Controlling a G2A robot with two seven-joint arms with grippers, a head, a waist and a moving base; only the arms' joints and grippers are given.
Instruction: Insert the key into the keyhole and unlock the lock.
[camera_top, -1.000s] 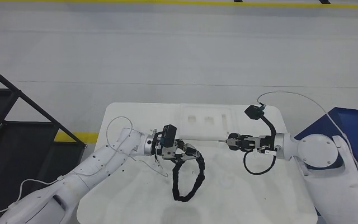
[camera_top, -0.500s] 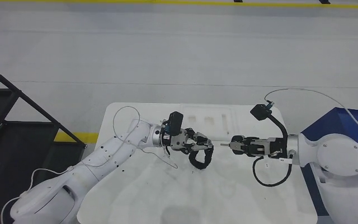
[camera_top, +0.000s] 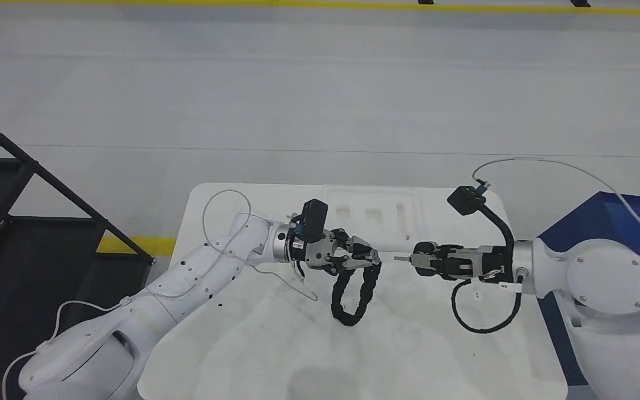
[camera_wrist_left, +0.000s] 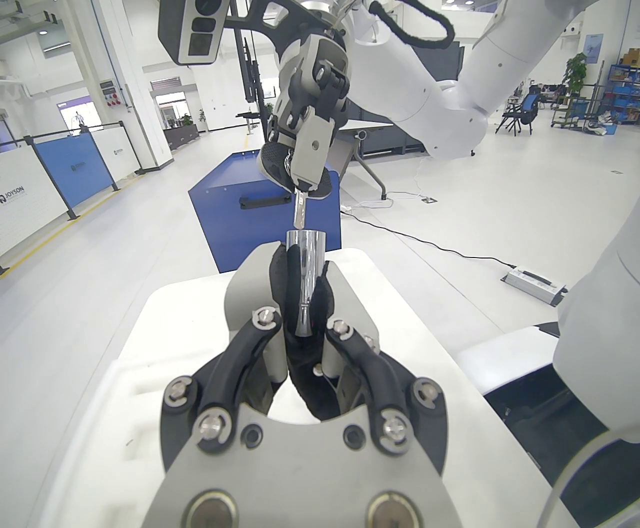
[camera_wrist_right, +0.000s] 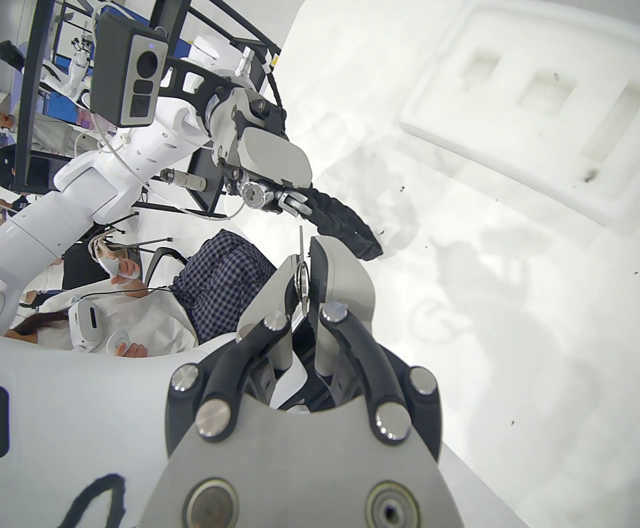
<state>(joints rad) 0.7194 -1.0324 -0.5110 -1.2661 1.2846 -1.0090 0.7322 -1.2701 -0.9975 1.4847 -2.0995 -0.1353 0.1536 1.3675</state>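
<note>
Lock (camera_wrist_left: 305, 285), a chrome cylinder with a black cable loop (camera_top: 350, 296) hanging from it, is clamped between the closed fingers of the left gripper (camera_wrist_left: 300, 265) and held in the air over the table (camera_top: 430, 345). Facing it, the right gripper (camera_wrist_right: 306, 260) is closed on the key (camera_wrist_left: 299, 212). The key's blade points at the keyhole end, tip just short of it and not inserted.

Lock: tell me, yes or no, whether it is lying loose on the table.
No: the left end effector is shut on the cable lock, clamping its chrome cylinder.
</note>
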